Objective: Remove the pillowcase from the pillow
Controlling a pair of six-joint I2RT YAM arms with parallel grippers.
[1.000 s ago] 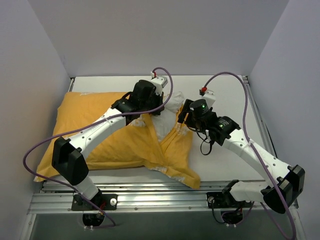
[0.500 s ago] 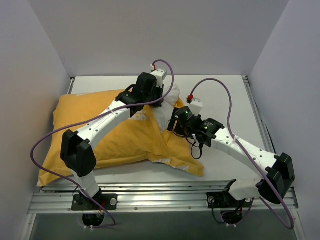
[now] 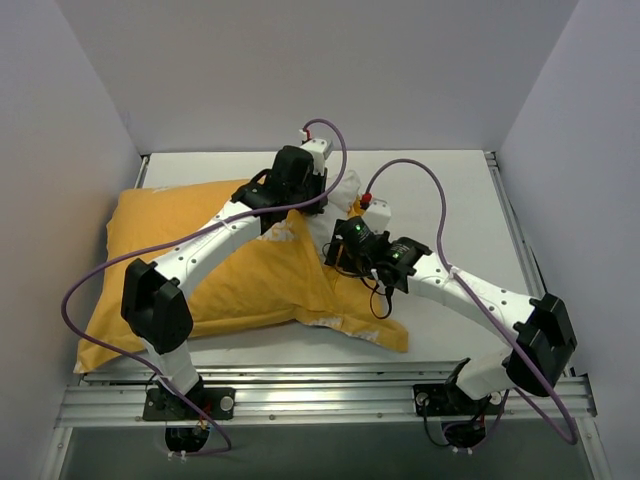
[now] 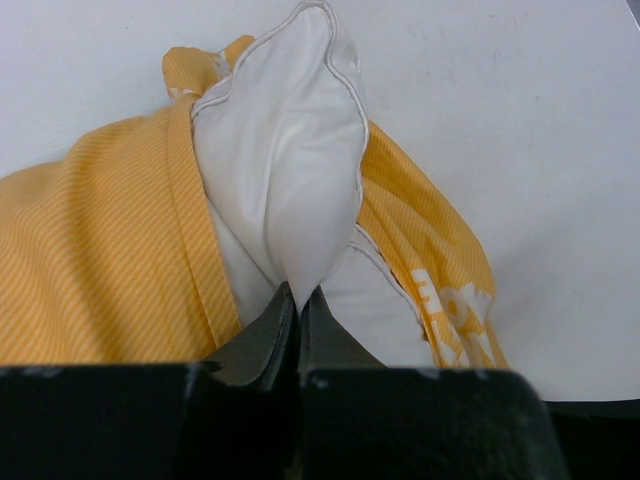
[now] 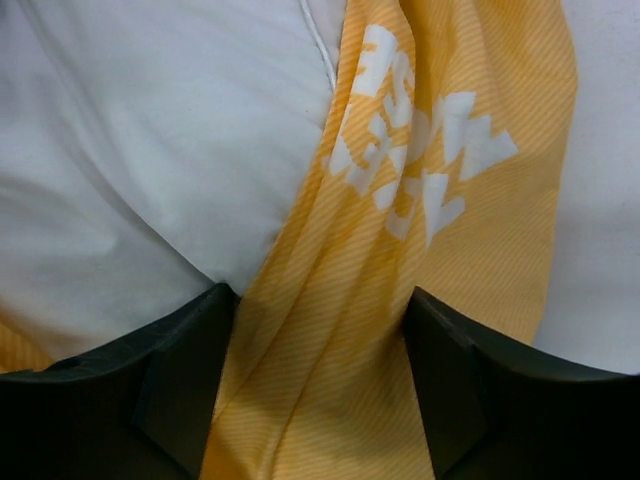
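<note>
Yellow-orange pillowcase (image 3: 230,270) covers most of the pillow (image 4: 290,170) on the counter (image 3: 450,190), with only a white corner bared at its mouth. The left hand (image 4: 298,300) is clamped on that corner, while the right hand (image 5: 320,320) stands open astride the lettered hem. The stripping looks barely begun. Next, the right hand should probably close on the hem and pull it away. One pillowcase, one pillow, two hands.

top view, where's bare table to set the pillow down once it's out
Bare table right of the right arm to the side rail, plus a strip along the back wall. Crowded: pillowcase covers the left; pillow and left arm fill the centre.
</note>
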